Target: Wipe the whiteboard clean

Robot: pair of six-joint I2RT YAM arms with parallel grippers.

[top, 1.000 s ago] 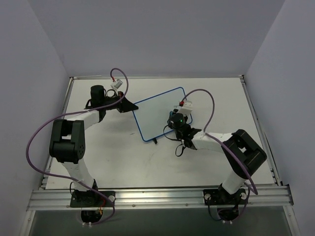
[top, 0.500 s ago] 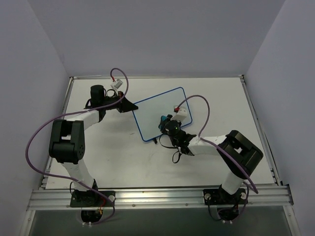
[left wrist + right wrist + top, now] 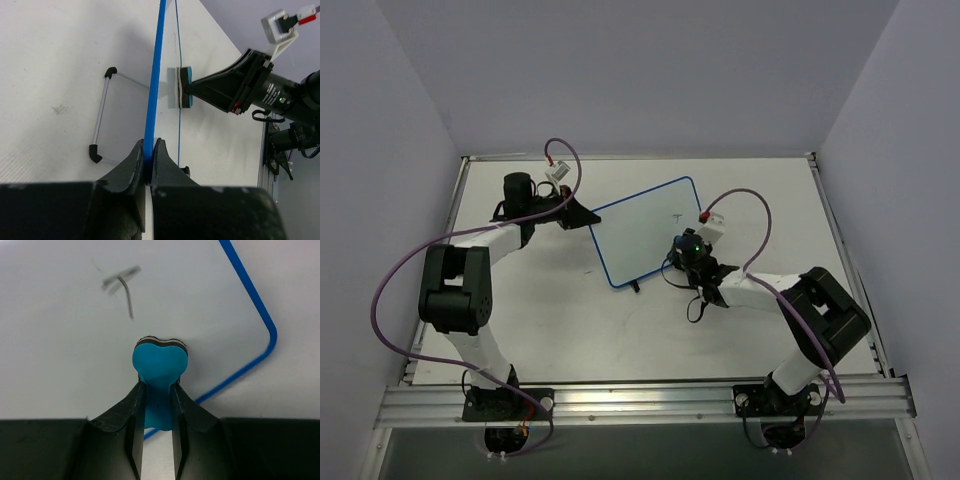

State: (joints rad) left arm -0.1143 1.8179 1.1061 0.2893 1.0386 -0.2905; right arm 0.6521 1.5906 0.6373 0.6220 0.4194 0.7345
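The whiteboard (image 3: 645,232), white with a thin blue frame, stands tilted in the middle of the table. My left gripper (image 3: 582,215) is shut on its blue edge (image 3: 149,135) at the board's left side. My right gripper (image 3: 682,248) is shut on the bright-blue eraser (image 3: 160,365) and presses it against the board near its lower right corner. A small black mark (image 3: 122,285) remains on the board just above the eraser; it also shows faintly in the top view (image 3: 676,214). The eraser shows from the side in the left wrist view (image 3: 184,94).
The board's wire stand with black feet (image 3: 100,117) rests on the white table (image 3: 570,320). Purple cables loop over both arms. Grey walls close the table on the left, back and right; a metal rail (image 3: 640,400) runs along the near edge.
My right gripper with the eraser swept left and down across the board half a second ago, then came back right toward the lower right corner. The left arm and the board have not moved.
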